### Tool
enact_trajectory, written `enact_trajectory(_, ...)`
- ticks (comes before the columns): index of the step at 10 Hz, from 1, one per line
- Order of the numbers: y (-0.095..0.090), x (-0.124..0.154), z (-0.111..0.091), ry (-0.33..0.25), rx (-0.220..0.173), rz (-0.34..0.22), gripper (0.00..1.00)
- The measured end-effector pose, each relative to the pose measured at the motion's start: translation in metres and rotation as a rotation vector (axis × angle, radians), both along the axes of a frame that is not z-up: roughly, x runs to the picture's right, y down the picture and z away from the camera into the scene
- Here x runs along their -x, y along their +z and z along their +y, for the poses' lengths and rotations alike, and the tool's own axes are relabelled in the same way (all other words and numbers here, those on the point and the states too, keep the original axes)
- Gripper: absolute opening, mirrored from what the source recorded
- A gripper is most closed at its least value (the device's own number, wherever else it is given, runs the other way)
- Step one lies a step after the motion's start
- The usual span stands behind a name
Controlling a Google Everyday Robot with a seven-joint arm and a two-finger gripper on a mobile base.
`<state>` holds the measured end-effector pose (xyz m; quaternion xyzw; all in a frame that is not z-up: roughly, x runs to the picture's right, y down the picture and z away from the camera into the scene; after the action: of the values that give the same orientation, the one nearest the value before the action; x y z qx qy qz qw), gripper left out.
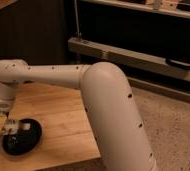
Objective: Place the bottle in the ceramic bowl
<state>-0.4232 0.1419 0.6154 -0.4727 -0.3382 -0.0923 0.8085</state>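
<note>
The black ceramic bowl (27, 143) sits on the front left corner of the wooden table (58, 112). My gripper (2, 125) is at the far left, well above the bowl's left rim, at the end of the white arm that reaches across the table. It is shut on the small white bottle (15, 126). The bottle lies roughly level, with its cap end pointing right over the bowl's dark inside. I cannot tell whether the bottle touches the bowl.
The table's front and left edges are near the bowl. My thick white arm (108, 100) covers the table's right side. A dark metal shelf unit (138, 55) stands behind, on a speckled floor (173, 120).
</note>
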Motion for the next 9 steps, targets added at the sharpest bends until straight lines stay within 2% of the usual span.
enact_trajectory(5, 0.011, -0.002, 0.033, -0.002, 0.016, -0.054, 0.0)
enact_trajectory(9, 0.02, 0.0, 0.043, -0.011, 0.013, -0.075, 0.0)
